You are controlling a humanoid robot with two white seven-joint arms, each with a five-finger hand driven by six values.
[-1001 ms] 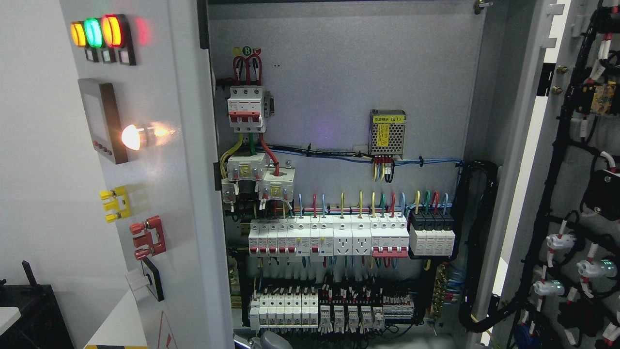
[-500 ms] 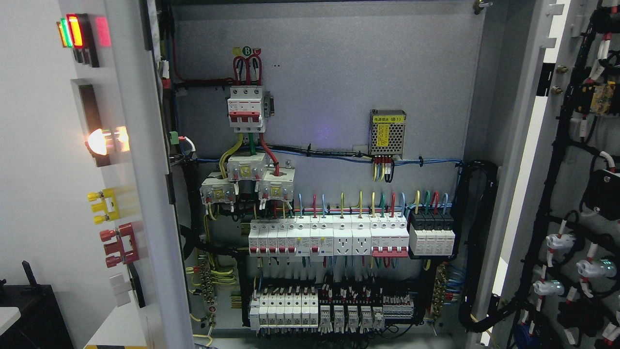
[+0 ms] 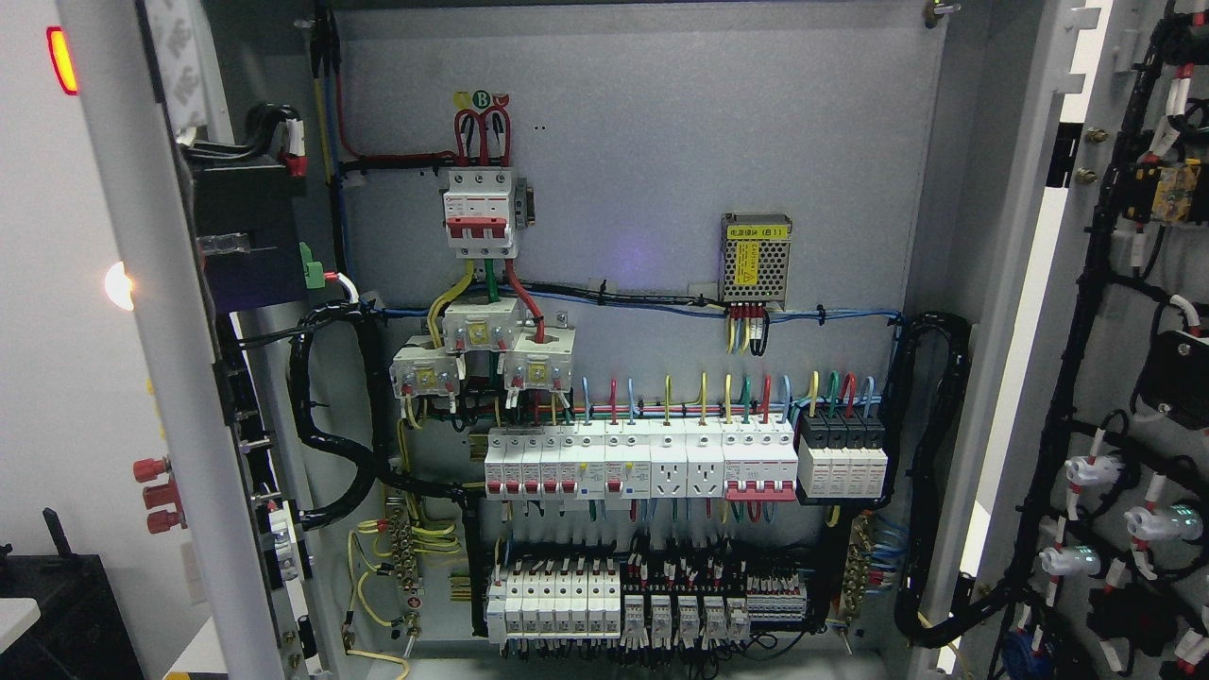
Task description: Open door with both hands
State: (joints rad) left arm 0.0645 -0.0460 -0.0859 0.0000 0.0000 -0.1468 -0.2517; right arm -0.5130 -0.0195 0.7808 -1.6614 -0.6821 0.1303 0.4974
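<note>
The electrical cabinet stands wide open in the head view. Its left door [image 3: 142, 312] is swung out and seen almost edge-on, with a lit lamp [image 3: 118, 285] and red terminals [image 3: 156, 494] on its outer face. The right door [image 3: 1124, 331] hangs open at the picture's right, its inner side covered with black wiring. Between them the grey back panel [image 3: 661, 170] carries rows of white breakers [image 3: 642, 463] and a small power supply [image 3: 756, 257]. Neither of my hands shows anywhere in the frame.
A thick black cable loom [image 3: 331, 416] runs from the left door into the cabinet. A dark box [image 3: 57, 614] sits at the lower left beside the cabinet. More terminal blocks [image 3: 614, 604] line the cabinet's bottom.
The left door has swung further open to the left, uncovering its inner edge, the cable loom and the left side of the panel. A grey shape at the bottom edge a second ago is gone.
</note>
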